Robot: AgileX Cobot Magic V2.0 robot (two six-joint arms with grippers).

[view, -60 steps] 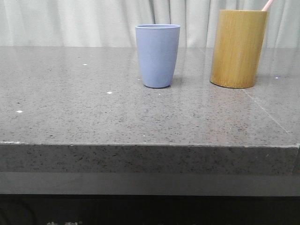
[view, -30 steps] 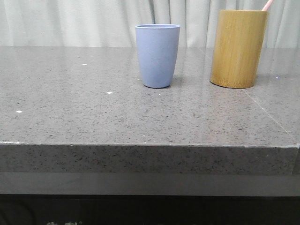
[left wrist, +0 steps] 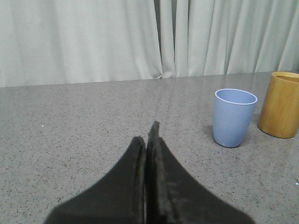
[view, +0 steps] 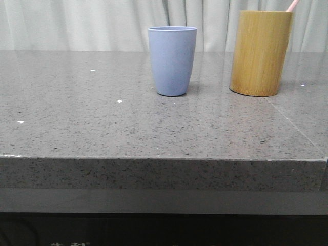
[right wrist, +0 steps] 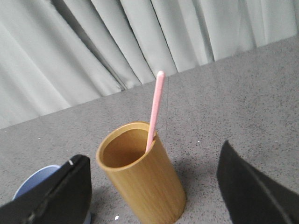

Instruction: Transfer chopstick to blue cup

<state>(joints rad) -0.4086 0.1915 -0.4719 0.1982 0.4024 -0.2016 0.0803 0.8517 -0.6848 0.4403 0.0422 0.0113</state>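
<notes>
The blue cup stands upright near the middle of the table, and nothing shows above its rim. A pale pink chopstick leans inside the bamboo holder, its end poking over the rim. My right gripper is open, above and in front of the holder, with one finger on either side of it and touching nothing. My left gripper is shut on nothing, low over the table and well short of the blue cup. Neither gripper appears in the front view.
The bamboo holder stands to the right of the blue cup with a hand's width between them. The grey stone table has its front edge close to the camera. Pale curtains hang behind the table.
</notes>
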